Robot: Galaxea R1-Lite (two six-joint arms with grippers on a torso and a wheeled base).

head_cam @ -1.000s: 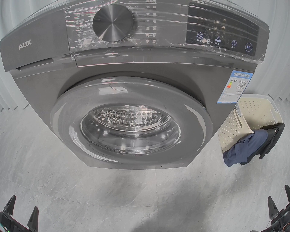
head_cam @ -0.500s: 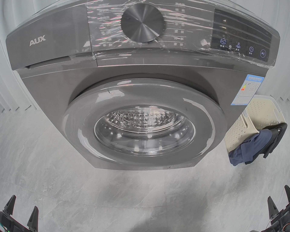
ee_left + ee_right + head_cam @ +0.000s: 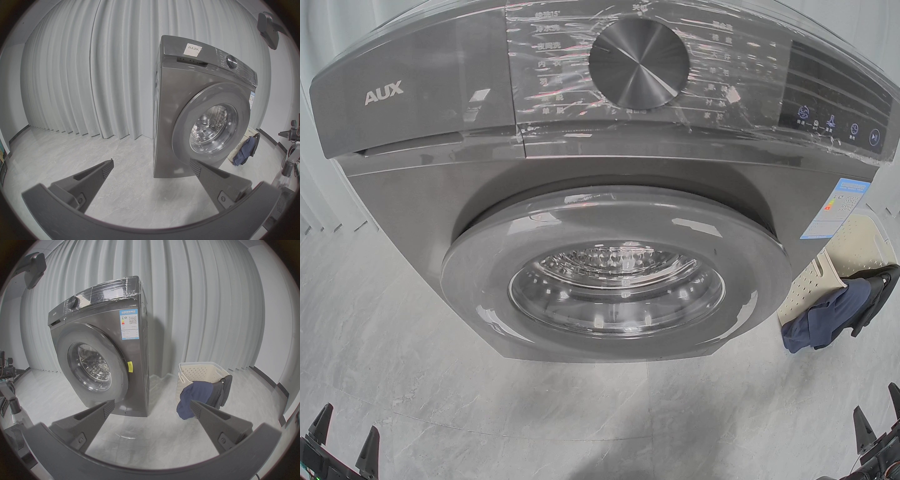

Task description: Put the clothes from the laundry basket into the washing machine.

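A grey front-loading washing machine [image 3: 487,187] stands ahead of me on the floor, its round glass door [image 3: 615,290] closed. To its right stands a cream perforated laundry basket [image 3: 814,282], also seen as the basket [image 3: 200,371]. A dark blue garment [image 3: 831,315] and a black one [image 3: 878,290] hang over the basket's front rim. My left gripper [image 3: 349,425] is low at the near left, open and holding nothing. My right gripper [image 3: 876,406] is low at the near right, also open and holding nothing. Both are well short of the machine and the basket.
Pale marble-look floor tiles [image 3: 550,406] stretch open between me and the machine. White pleated curtains [image 3: 93,78] line the wall behind. Some stand-mounted equipment [image 3: 9,390] is off to my left side. A dark baseboard [image 3: 268,377] runs along the right wall.
The whole head picture has shifted: the machine now sits further right and lower and looks larger, so the camera has moved. The grippers keep their places and stay open.
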